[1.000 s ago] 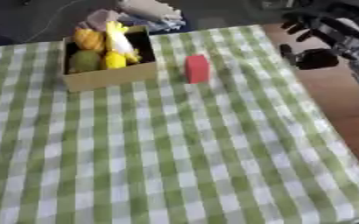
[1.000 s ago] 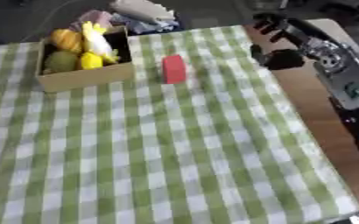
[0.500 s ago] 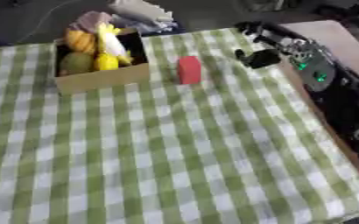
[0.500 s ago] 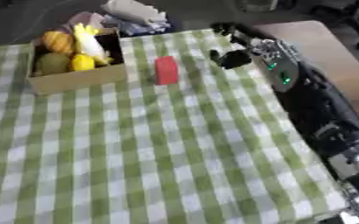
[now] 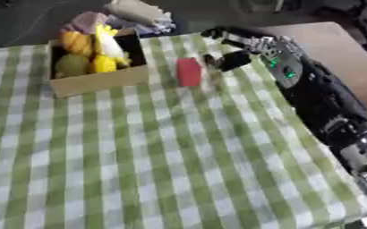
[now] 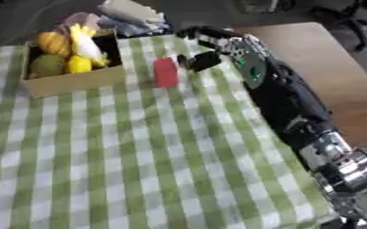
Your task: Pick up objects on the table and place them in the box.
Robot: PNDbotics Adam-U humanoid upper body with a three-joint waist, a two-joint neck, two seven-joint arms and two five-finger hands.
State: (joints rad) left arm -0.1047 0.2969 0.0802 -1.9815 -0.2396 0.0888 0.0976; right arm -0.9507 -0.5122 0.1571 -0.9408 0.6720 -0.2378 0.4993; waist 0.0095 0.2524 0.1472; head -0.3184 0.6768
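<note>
Right hand closes in on the red block beside the box.

The right hand point(image 5: 245, 49) has swept in from the table's right edge over the last second and now sits just right of the red block point(image 5: 189, 71), fingers spread wide, thumb low and fingertips near the block's right side, not yet touching it. The block stands upright on the checked cloth point(image 5: 163, 152), between the fingers and the box point(image 5: 100, 80), which already holds yellow, orange and green items. A grasp looks imminent. The left hand is out of view.
</note>
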